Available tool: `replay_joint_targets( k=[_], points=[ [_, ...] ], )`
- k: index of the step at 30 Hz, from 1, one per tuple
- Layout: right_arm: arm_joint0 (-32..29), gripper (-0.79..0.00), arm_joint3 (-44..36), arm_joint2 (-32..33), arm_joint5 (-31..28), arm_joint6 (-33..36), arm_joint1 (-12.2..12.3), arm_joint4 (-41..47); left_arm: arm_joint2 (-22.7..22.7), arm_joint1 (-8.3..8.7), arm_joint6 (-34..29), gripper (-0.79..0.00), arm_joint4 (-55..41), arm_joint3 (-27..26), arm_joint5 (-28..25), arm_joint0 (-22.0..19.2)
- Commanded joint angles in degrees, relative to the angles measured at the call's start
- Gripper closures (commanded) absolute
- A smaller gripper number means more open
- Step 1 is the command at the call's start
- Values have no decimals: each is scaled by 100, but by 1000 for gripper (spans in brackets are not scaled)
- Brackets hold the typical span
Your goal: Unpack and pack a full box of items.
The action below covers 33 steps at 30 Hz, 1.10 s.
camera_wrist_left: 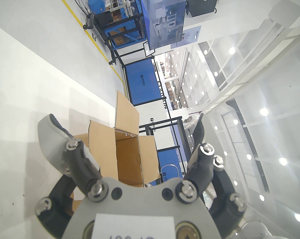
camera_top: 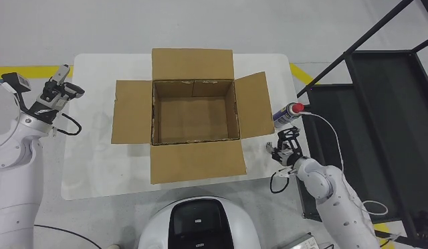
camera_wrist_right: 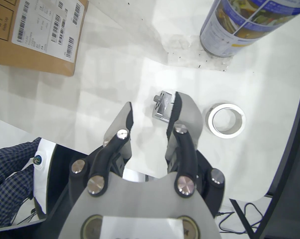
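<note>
An open cardboard box stands in the middle of the white table, its four flaps spread out and its inside bare. My right gripper is open, low over the table near the right front corner. A small metal block lies just inside one fingertip. A roll of white tape lies beside that finger, and a blue spray can with a red cap stands farther off. My left gripper hangs open and empty off the table's left edge, pointing at the box.
A black metal rack stands close against the table's right edge, by the can. The box's side wall with its shipping label stands upright near my right gripper. Bare table runs along the left and front sides.
</note>
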Motion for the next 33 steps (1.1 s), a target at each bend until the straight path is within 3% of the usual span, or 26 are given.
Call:
replay_joint_targets(
  k=[1, 6, 11, 13, 27, 28, 32, 33],
  points=[
    [75, -742, 93, -123, 119, -54, -10, -213, 0, 0, 0, -785, 0, 0, 0, 0],
    [239, -536, 284, -345, 304, -82, -34, -405, 0, 0, 0, -785, 0, 0, 0, 0],
    [392, -471, 444, -475, 435, -61, -55, -406, 0, 0, 0, -785, 0, 0, 0, 0],
    [455, -382, 500, -522, 486, -42, -62, -426, 0, 0, 0, -785, 0, 0, 0, 0],
    [734, -363, 751, -743, 796, 165, -96, -497, 0, 0, 0, -785, 0, 0, 0, 0],
    [736, -320, 751, -747, 813, 176, -97, -495, 0, 0, 0, -785, 0, 0, 0, 0],
    [738, 0, 739, -767, 880, 185, -99, -512, 0, 0, 0, -785, 0, 0, 0, 0],
    [737, 0, 734, -772, 904, 192, -101, -514, 0, 0, 0, -785, 0, 0, 0, 0]
  ],
)
